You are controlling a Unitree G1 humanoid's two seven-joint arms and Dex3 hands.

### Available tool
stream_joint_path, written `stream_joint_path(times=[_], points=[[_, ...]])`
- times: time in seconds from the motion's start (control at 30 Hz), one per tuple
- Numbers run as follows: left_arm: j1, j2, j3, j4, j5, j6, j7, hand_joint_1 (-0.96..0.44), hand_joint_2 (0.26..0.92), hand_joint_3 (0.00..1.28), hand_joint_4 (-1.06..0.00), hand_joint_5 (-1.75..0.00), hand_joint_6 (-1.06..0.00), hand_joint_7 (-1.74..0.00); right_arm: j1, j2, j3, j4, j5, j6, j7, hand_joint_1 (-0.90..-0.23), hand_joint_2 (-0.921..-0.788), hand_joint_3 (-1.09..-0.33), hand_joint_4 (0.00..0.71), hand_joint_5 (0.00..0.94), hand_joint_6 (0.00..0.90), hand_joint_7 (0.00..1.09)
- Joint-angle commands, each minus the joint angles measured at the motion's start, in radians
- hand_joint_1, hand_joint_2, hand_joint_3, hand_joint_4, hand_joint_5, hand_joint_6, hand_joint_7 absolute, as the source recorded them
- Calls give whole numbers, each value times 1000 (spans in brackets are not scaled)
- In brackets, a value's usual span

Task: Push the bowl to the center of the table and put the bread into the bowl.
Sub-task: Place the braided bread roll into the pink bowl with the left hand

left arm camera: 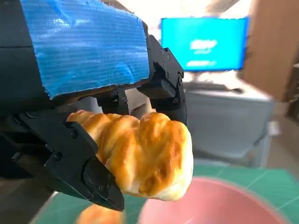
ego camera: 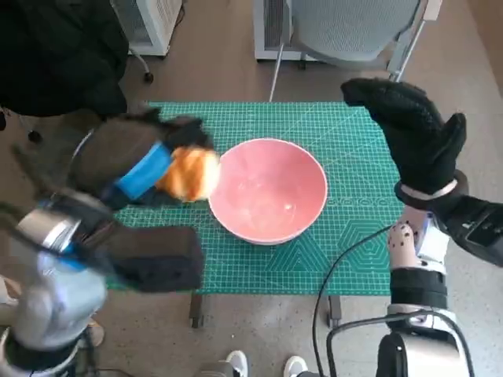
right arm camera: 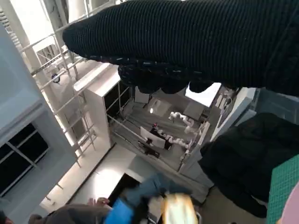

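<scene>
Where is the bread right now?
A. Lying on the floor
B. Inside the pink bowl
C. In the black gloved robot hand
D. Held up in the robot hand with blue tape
D: the left robot hand, the one with blue tape, grips the bread in the air just beside the pink bowl, and the bowl has nothing in it.

Left hand [ego camera: 149, 169] raised, gripping; right hand [ego camera: 416, 137] raised, fingers extended
</scene>
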Motion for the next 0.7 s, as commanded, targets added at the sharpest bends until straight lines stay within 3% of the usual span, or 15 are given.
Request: stream_joint_path(times=[0.03, 0.13, 0.17, 0.27, 0.33, 0.37, 0.4, 0.47, 0.5, 0.57, 0.7], points=[[-89, -63, -70, 110, 30, -24, 27, 3, 919, 35, -715, -1235, -699, -992, 34, -2, 6, -17, -11, 19, -15, -674, -921, -928, 370, 6, 374, 204], [-148, -121, -121, 218, 34, -47, 52, 4, 920, 65, -652, -1348, -706, -935, 40, -4, 8, -27, -11, 25, -19, -674, -921, -925, 371, 5, 376, 204], [-161, -134, -130, 246, 35, -48, 57, 76, 907, 120, -626, -1366, -646, -847, 42, -4, 8, -30, -12, 26, -20, -674, -921, -924, 371, 5, 377, 204], [-216, -177, -167, 381, 46, -52, 76, 299, 734, 574, -506, -1538, -481, -425, 49, -8, 10, -42, -14, 31, -23, -674, -921, -923, 371, 4, 378, 204], [-253, -200, -192, 480, 55, -56, 90, 324, 817, 429, -497, -1494, -368, -276, 53, -10, 11, -50, -14, 34, -24, -673, -921, -924, 371, 4, 379, 205], [-302, -211, -236, 575, 89, -39, 51, 333, 854, 363, -495, -1474, -326, -218, 54, -11, 11, -53, -14, 36, -25, -673, -921, -924, 371, 4, 380, 205], [-416, -247, -324, 769, 153, -26, -57, 243, 868, 352, -465, -1311, -291, -185, 56, -14, 10, -56, -15, 38, -25, -673, -921, -925, 370, 4, 380, 205], [-555, -293, -428, 1003, 225, -12, -184, 299, 899, 346, -415, -1443, -223, -111, 58, -16, 10, -61, -15, 40, -26, -672, -921, -927, 370, 3, 382, 207], [-641, -350, -479, 1170, 253, -31, -250, 307, 904, 346, -407, -1463, -214, -100, 59, -18, 10, -63, -17, 40, -27, -672, -921, -927, 370, 3, 382, 207], [-746, -442, -529, 1401, 268, -54, -320, 334, 832, 551, -336, -1626, -281, -76, 62, -23, 9, -67, -21, 40, -29, -670, -921, -929, 369, 3, 385, 210], [-771, -487, -540, 1498, 254, -48, -285, 357, 743, 736, -320, -1721, -392, -70, 66, -28, 7, -77, -26, 40, -34, -673, -921, -932, 368, 2, 385, 214]])
